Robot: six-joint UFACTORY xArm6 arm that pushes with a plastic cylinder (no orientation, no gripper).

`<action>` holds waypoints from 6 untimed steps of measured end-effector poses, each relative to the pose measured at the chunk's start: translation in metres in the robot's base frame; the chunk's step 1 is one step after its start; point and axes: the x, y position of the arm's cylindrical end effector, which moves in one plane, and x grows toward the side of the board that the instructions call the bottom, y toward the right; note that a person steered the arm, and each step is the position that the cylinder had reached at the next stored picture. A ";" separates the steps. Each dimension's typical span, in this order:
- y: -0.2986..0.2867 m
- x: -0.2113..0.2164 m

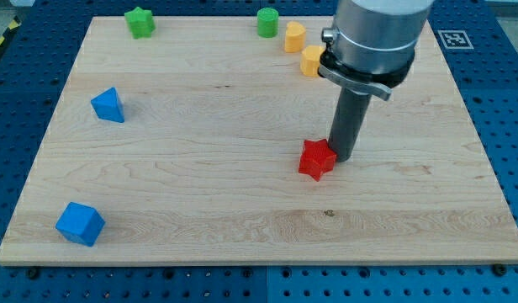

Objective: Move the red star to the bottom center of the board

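The red star (315, 159) lies on the wooden board (200, 194), a little right of the board's middle. My tip (342, 158) rests on the board right against the star's right side, touching or nearly touching it. The dark rod rises from there to the grey arm body (375, 34) at the view's top right.
A green star (140, 22) and a green cylinder (267, 22) sit along the top edge. Two yellow blocks (294, 37) (311, 61) lie just left of the arm. A blue triangular block (108, 105) is at the left, a blue cube (80, 223) at the bottom left.
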 end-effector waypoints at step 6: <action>-0.068 0.025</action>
